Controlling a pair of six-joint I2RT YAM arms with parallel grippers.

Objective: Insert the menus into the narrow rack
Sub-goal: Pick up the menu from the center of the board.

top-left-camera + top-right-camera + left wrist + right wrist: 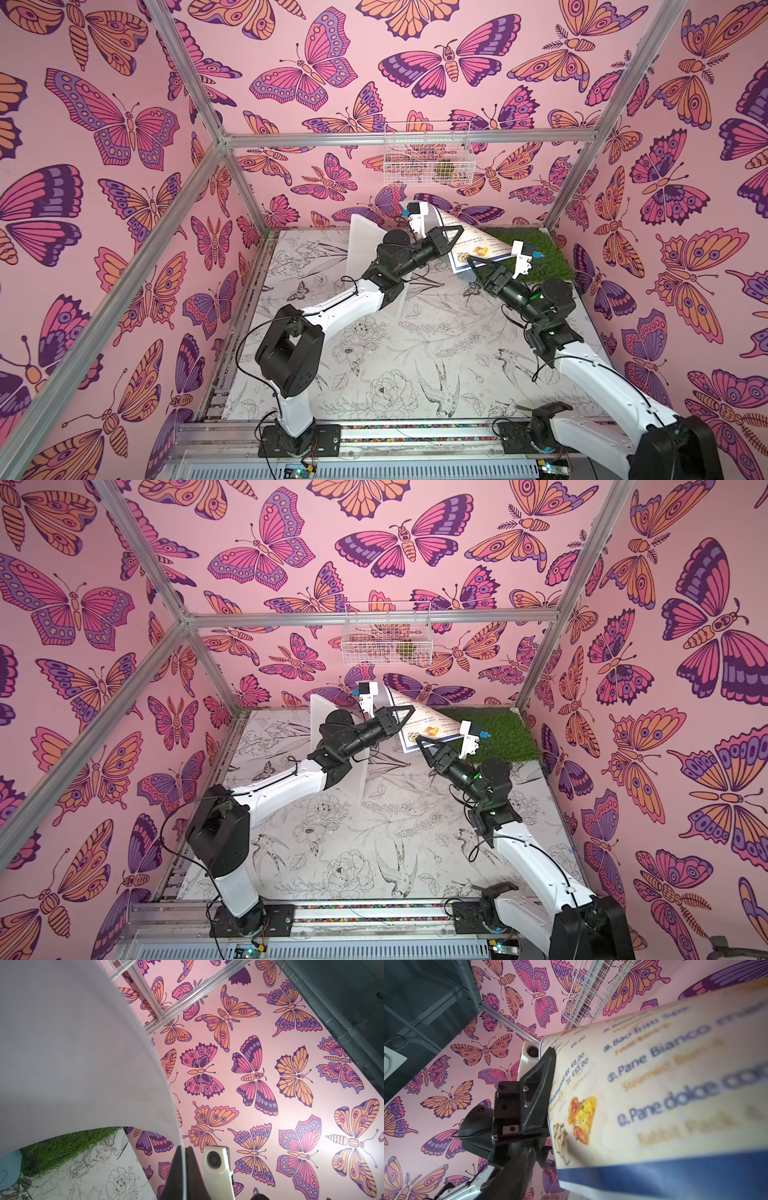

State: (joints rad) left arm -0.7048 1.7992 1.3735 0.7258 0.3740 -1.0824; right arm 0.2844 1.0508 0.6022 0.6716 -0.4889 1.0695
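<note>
Left wrist view: the left tool is clamped on the menu edge. In a top view the menu is held aloft, just right of the upright rack and not yet inserted. Whether the right tool grips it, I cannot tell.

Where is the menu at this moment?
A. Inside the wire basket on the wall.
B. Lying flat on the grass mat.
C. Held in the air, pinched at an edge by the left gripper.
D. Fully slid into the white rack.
C. In the left wrist view the left gripper is pinched shut on the edge of the menu, which arches in the air.
</note>
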